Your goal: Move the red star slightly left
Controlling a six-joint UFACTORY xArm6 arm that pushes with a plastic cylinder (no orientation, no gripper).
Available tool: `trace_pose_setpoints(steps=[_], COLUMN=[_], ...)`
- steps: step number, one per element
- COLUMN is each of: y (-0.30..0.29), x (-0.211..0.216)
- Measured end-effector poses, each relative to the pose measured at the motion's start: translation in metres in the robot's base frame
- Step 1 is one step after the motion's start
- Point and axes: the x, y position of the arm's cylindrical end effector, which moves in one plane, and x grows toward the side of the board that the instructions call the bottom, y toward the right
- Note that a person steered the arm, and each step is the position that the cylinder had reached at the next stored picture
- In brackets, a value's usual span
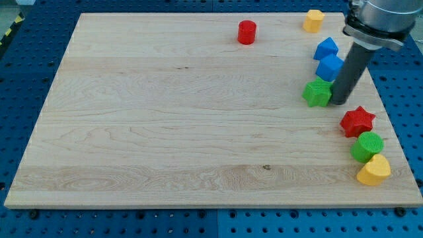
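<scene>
The red star [357, 121] lies near the board's right edge, right of centre height. My tip [339, 102] rests on the board just up and left of it, touching or almost touching the right side of the green star [318, 92]. A gap of bare wood separates my tip from the red star. The rod rises up and right to the arm at the view's top right corner.
Two blue blocks [326, 47] [329, 67] sit just above the green star. A green cylinder [367, 146] and a yellow heart [374, 170] lie below the red star. A red cylinder [246, 32] and a yellow block [313, 20] sit near the wooden board's [165, 119] top edge.
</scene>
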Motion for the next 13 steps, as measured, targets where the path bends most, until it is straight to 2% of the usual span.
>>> trace_pose_setpoints(steps=[2,3,4,5,6,8,13], y=[-0.043,-0.031,0.031,0.065,0.065,0.065,-0.027], x=[-0.005,-0.004,-0.003,0.021,0.075,0.074,0.057])
